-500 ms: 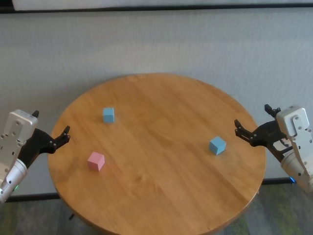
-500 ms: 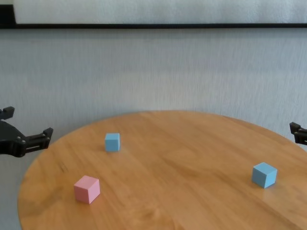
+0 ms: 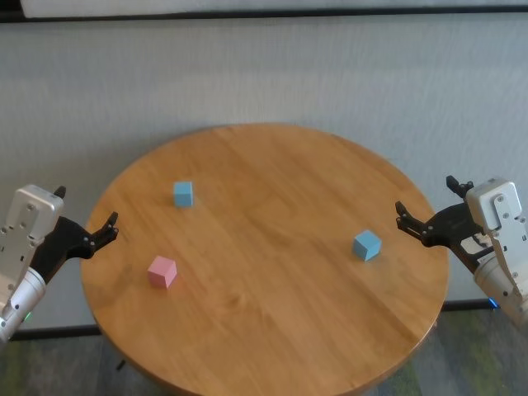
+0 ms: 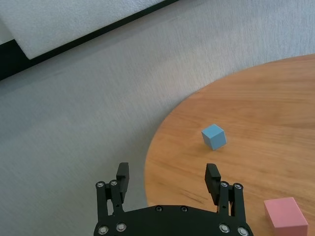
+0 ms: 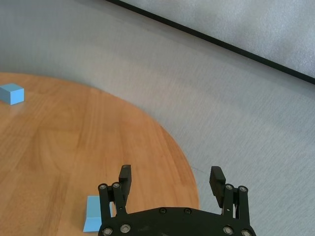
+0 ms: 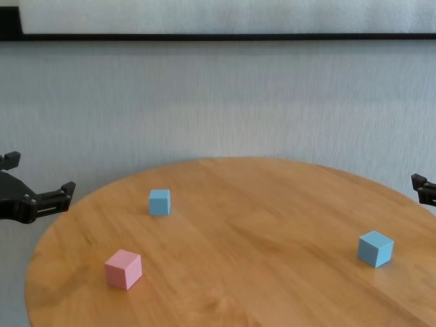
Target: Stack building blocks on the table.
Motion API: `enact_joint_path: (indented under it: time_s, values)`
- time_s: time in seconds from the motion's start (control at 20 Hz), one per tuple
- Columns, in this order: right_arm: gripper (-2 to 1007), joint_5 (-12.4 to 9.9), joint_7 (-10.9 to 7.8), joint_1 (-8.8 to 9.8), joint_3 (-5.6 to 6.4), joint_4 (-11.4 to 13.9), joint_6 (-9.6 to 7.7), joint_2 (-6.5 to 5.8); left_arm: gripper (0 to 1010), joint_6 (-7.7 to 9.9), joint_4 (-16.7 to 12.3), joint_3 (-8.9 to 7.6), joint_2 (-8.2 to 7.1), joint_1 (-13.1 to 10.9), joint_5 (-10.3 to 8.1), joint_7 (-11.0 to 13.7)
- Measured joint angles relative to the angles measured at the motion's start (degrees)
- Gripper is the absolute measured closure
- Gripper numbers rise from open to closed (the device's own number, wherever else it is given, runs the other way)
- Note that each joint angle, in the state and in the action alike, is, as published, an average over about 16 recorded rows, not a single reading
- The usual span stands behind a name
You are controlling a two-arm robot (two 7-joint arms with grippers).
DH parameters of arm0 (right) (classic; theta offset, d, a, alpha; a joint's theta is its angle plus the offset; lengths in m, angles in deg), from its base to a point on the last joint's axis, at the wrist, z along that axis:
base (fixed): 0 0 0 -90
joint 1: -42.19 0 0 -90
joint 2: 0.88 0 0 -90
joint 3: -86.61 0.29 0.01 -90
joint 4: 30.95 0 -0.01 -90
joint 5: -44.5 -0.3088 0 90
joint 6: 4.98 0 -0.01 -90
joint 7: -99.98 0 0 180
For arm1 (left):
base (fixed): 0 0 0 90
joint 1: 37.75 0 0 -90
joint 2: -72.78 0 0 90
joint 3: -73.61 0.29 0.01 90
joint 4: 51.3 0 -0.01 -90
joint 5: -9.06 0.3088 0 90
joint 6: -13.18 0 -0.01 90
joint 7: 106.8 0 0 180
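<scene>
Three building blocks lie apart on the round wooden table. A pale pink cube sits near the left edge. One light blue cube rests farther back on the left. The other light blue cube is at the right. My left gripper hovers open just off the table's left rim, holding nothing. Off the right rim, my right gripper stands open and holds nothing, close to the right blue cube.
A grey wall stands behind the table, and a dark trim with a white panel above it runs along the wall higher up. The table's middle carries nothing.
</scene>
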Motion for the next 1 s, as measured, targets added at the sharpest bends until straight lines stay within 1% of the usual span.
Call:
enact_joint_path:
  time_s: [0.85,1.0]
  values:
    - [0,0.0,0.0,0.0,0.0,0.0,0.0,0.0,9,0.04,-0.04,0.0,-0.01,-0.01,0.02,-0.02]
    - [0,0.0,0.0,0.0,0.0,0.0,0.0,0.0,9,1.07,-1.02,0.09,-0.4,-0.14,0.56,-0.2]
